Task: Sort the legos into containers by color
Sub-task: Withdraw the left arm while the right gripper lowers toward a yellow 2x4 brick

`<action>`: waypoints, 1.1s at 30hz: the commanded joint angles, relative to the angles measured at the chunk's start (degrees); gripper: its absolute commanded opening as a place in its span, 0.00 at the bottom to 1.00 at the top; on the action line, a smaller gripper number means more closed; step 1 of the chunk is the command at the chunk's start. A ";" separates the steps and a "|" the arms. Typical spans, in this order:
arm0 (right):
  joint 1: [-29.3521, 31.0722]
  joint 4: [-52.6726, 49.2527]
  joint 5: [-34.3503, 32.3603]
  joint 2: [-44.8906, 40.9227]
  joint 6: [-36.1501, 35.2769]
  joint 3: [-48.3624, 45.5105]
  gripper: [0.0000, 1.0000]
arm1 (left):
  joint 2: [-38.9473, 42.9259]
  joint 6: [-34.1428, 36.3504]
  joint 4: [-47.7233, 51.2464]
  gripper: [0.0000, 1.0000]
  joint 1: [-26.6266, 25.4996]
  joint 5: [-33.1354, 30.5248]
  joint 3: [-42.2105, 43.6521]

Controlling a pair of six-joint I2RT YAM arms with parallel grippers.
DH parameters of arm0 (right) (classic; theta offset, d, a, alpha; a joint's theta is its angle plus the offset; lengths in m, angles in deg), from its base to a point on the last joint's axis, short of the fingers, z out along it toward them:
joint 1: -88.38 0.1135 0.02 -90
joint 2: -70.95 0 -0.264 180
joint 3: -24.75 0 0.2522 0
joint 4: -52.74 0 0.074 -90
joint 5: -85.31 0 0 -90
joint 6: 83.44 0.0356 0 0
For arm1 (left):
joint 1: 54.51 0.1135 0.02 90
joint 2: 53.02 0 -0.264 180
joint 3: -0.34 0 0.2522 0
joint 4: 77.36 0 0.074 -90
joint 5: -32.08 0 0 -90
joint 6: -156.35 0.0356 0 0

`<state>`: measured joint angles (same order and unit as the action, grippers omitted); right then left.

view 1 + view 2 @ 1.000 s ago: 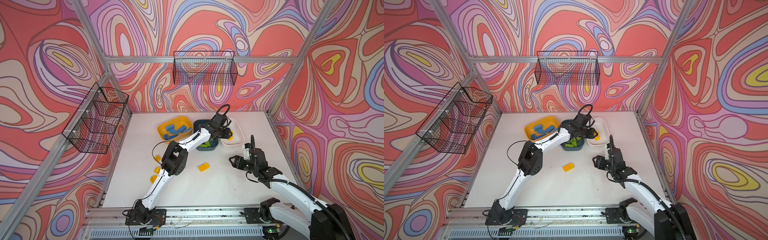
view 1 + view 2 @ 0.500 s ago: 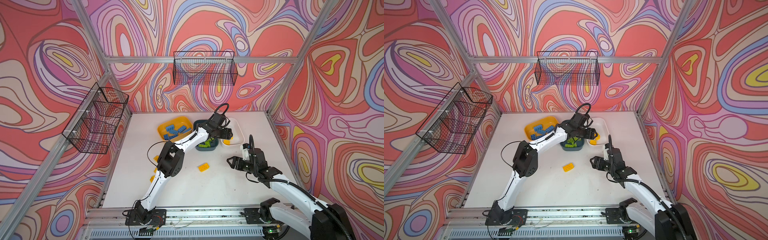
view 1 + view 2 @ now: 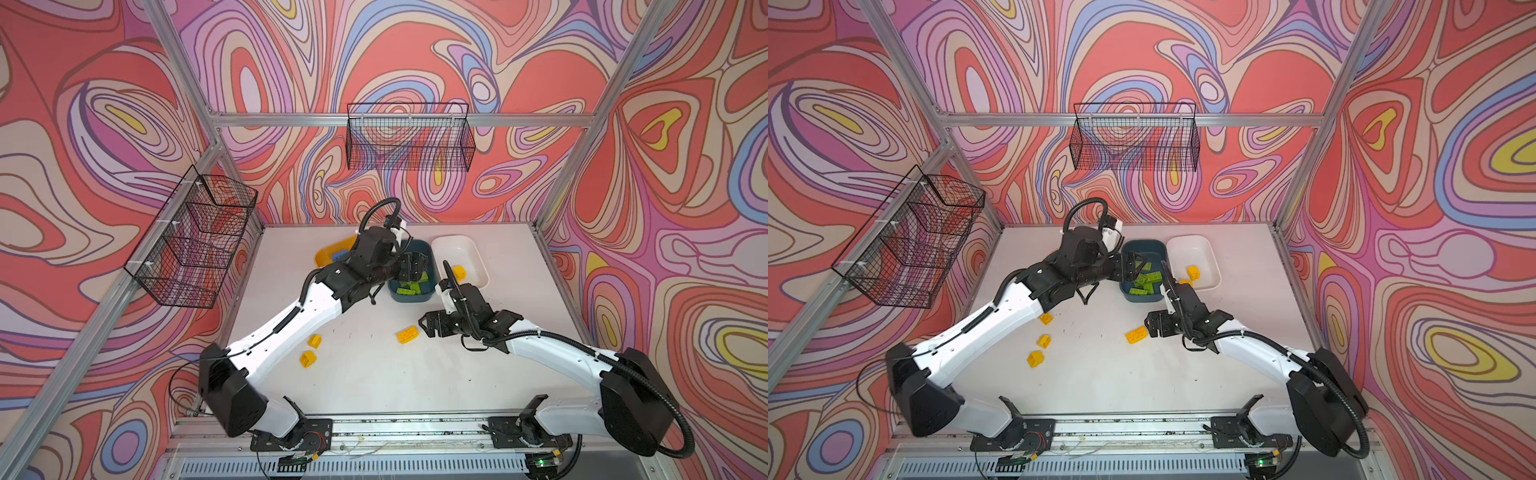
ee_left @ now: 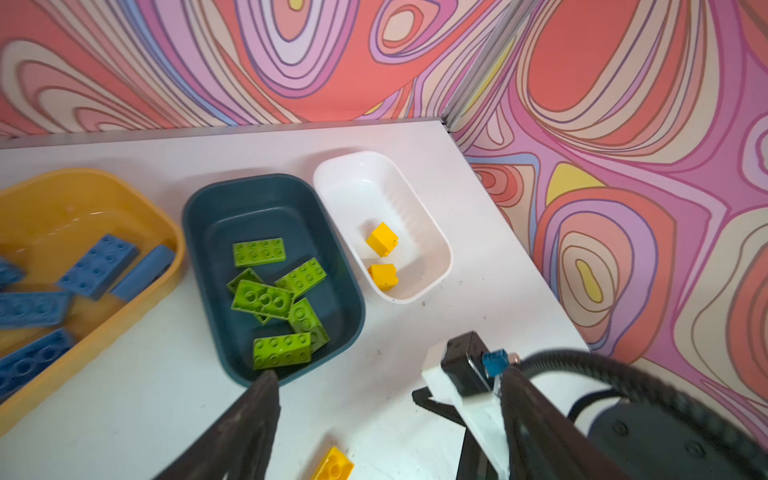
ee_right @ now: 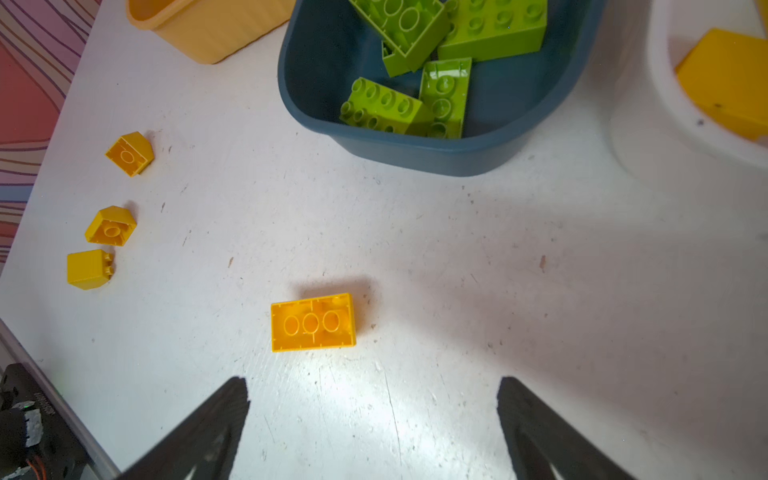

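The yellow tub (image 4: 62, 208), the dark teal tub (image 4: 266, 199) and the white tub (image 4: 365, 183) stand side by side at the back of the worktop (image 5: 415, 249). The first holds a jumble of blue bricks (image 4: 97, 266), the middle one about six loosely piled lime green bricks (image 4: 264, 299), and the white one two small yellow bricks (image 4: 382, 240). In front of the teal tub a long yellow brick (image 5: 312, 322) lies hollow side up. Well apart from it three short yellow bricks (image 5: 110, 226) lie in a loose row, one on its side.
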<state>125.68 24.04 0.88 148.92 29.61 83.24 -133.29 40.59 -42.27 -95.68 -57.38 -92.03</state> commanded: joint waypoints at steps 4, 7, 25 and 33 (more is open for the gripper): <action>4.67 -2.16 -5.73 7.86 -2.06 6.79 0.98 | 16.67 3.48 6.58 0.84 0.04 -12.23 9.66; 6.93 -3.12 -8.45 11.16 -1.90 9.23 0.98 | 23.52 4.52 10.63 0.85 0.12 -15.48 12.24; 11.32 -7.05 -13.91 22.62 -1.86 17.48 0.98 | 42.84 7.38 17.82 0.87 0.12 -26.71 25.70; 14.46 -8.01 -14.10 25.35 -1.69 16.53 0.98 | 43.05 8.00 18.20 0.88 0.12 -26.39 26.09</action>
<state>139.05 17.40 -11.80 172.62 28.23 99.55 -90.38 47.35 -25.64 -95.70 -82.65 -65.60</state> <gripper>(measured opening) 0.982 0.875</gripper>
